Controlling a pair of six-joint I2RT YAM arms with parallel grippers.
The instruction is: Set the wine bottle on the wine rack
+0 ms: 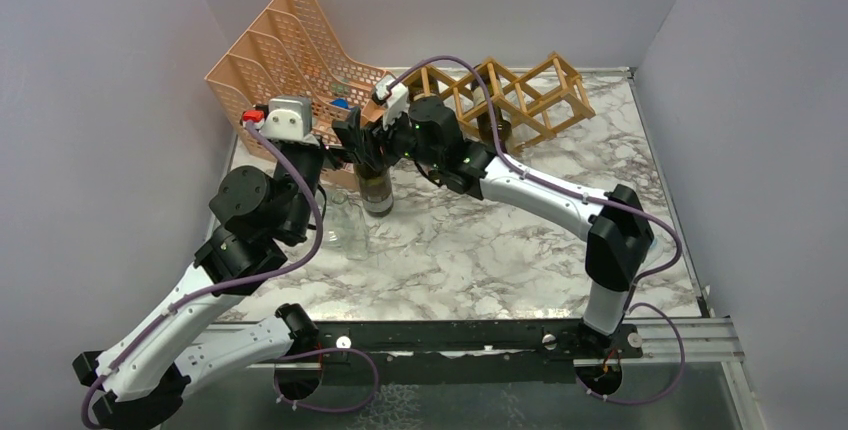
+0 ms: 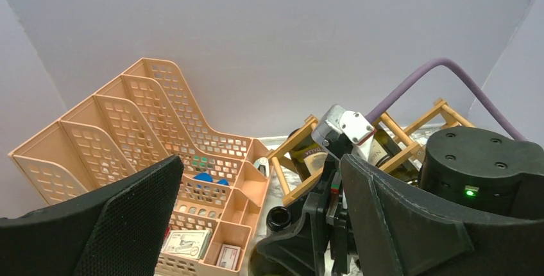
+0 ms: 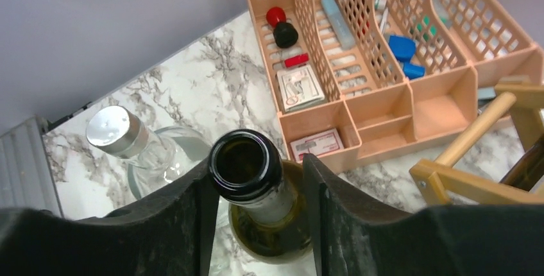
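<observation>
The wine bottle (image 1: 377,190) stands upright on the marble table, dark green with an open mouth (image 3: 247,163). My right gripper (image 3: 258,168) straddles its neck from the side. The left finger (image 3: 192,212) touches the lip, while a narrow gap shows beside the right finger (image 3: 327,205). The wooden wine rack (image 1: 505,90) stands at the back and holds dark bottles in its cells (image 2: 308,154). My left gripper (image 2: 260,160) hangs wide open close by, higher than the bottle mouth (image 2: 278,217), holding nothing.
A peach perforated file organizer (image 1: 285,45) with small items stands at the back left. A clear glass bottle with a silver cap (image 3: 119,131) stands just left of the wine bottle, near the left arm (image 1: 250,205). Walls close off three sides.
</observation>
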